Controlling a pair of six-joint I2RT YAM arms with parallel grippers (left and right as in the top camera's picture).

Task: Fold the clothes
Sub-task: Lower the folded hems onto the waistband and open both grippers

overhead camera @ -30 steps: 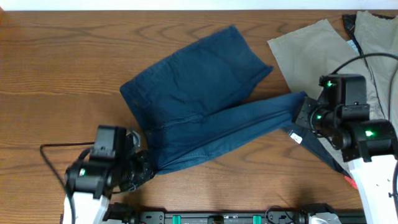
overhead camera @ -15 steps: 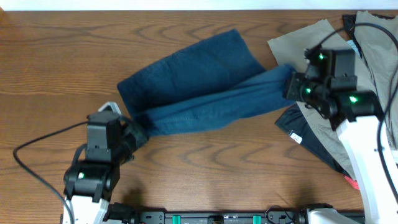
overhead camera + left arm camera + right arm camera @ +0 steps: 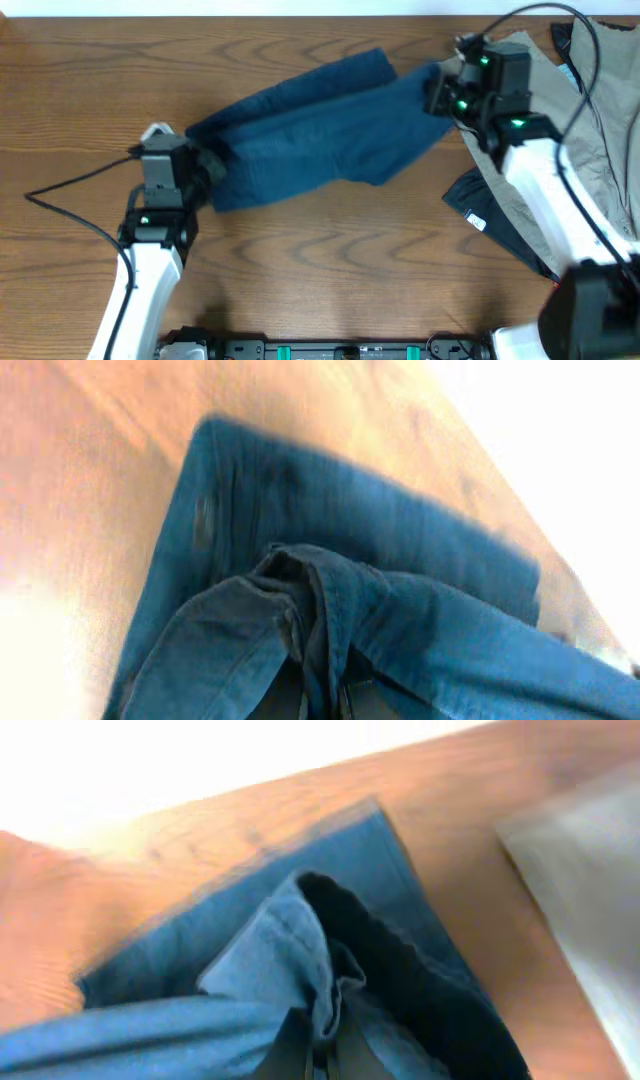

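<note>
**Both ends pinched, the fold half carried over**

The left gripper (image 3: 204, 166) is closed on the waistband end of the shorts (image 3: 310, 130); its wrist view shows cloth gathered into a tight bunch at the bottom of the frame, with the small button (image 3: 204, 520) on the flat layer beneath. The shorts lie slantwise across the wooden table (image 3: 300, 265), from left of centre up toward the far right; a lifted layer spans between the two arms and sags over the layer resting on the wood. The right gripper (image 3: 436, 93) is clamped on the hem end, the fabric folding up into its jaws in the wrist view; just beside it lies a tan garment (image 3: 515, 62).

To do this well, I judge that both arms should travel together at equal height, keeping the span lightly taut so no crease forms; bring the carried edge onto the far edge, lower it flat, then let go; keep the hem end off the tan garment and avoid dragging the lower layer.
</note>
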